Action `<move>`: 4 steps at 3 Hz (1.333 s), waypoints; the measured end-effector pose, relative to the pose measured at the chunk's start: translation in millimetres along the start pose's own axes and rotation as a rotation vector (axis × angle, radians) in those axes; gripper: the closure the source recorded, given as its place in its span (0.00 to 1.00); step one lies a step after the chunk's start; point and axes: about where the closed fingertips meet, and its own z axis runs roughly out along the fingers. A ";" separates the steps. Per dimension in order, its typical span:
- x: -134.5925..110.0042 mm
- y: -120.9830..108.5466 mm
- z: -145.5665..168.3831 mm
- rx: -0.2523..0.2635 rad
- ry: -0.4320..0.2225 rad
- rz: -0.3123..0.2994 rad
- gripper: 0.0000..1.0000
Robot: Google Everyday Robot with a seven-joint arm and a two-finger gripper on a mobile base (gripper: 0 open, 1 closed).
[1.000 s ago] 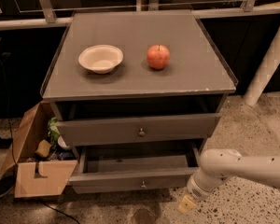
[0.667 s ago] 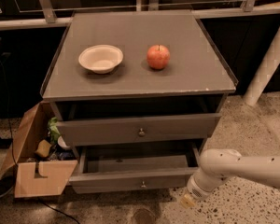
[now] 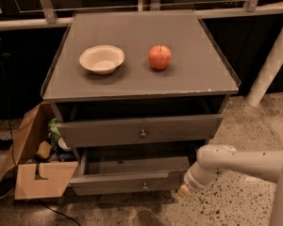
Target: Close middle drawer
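1. Item far left: cardboard box (image 3: 37,171) on the floor by the cabinet's left side, flap open, well left of the gripper (image 3: 183,190). Contents not ID'd. No part in the task.
2. Next right: bowl (image 3: 102,59) on the cabinet top (image 3: 198,79), high up and left of the gripper. Looks empty.
3. Target: middle drawer (image 3: 127,182), the lower of the two drawers seen. It is pulled well out, with bare grey inside showing. Its knob (image 3: 144,186) sits left of the gripper at abt the same height. Vs. 1 s ago the front appears unmoved, so no closing travel yet.
4. Above it: upper drawer (image 3: 108,132), taller front, also partly out, up and left of the gripper. Not the target.
5. Further right: apple (image 3: 160,57), upright on the cabinet top, above the gripper and slightly left, well apart from the bowl.
6. The gripper is low, at the right end of the middle drawer's front, touching or just beside it; contact not confirmed. Released or clenched: cannot tell. Over the last sec it has come in from the floor side twd that corner.
7. Far right: arm (image 3: 245,161), running in level from the right edge.
8. Assessment: approach near complete, push not begun. Next move calls for a push straight back into the cabinet. Risk: off-centre contact may skew the drawer or slip off the corner.
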 end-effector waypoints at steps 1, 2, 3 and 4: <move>-16.3 -15.5 6.1 0.024 -0.013 -0.006 1.00; -16.7 -15.7 6.0 0.024 -0.013 -0.007 0.81; -16.7 -15.7 6.1 0.024 -0.013 -0.007 0.58; -16.7 -15.7 6.1 0.024 -0.013 -0.007 0.34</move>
